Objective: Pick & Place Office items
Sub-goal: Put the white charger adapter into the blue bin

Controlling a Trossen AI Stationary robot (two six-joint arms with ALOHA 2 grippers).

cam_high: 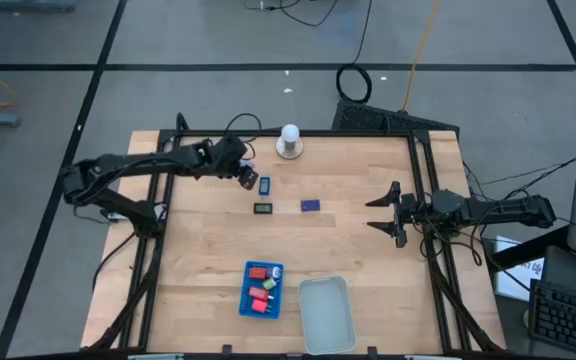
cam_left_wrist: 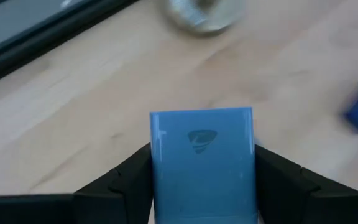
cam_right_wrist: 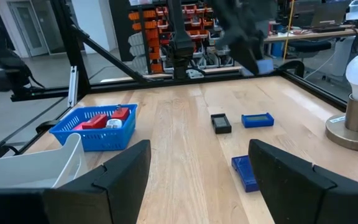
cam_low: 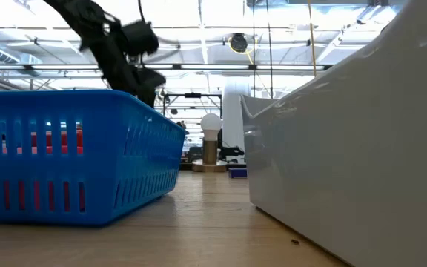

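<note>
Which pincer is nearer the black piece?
Left. The left pincer, shut on a blue piece, hangs just up-left of the black piece in the high view. The right pincer waits open at the table's right edge, well away.

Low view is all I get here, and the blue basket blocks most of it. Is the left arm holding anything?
Observer: Yes. The left gripper has its jaws shut on a light blue rectangle, lifted off the table.
Operator: What lies loose on the wood?
Observer: Three pieces near that gripper: a blue rectangle, a black piece and a dark blue rectangle.
Operator: And the right arm?
Observer: The right gripper waits near the table's right edge, jaws open.
</note>
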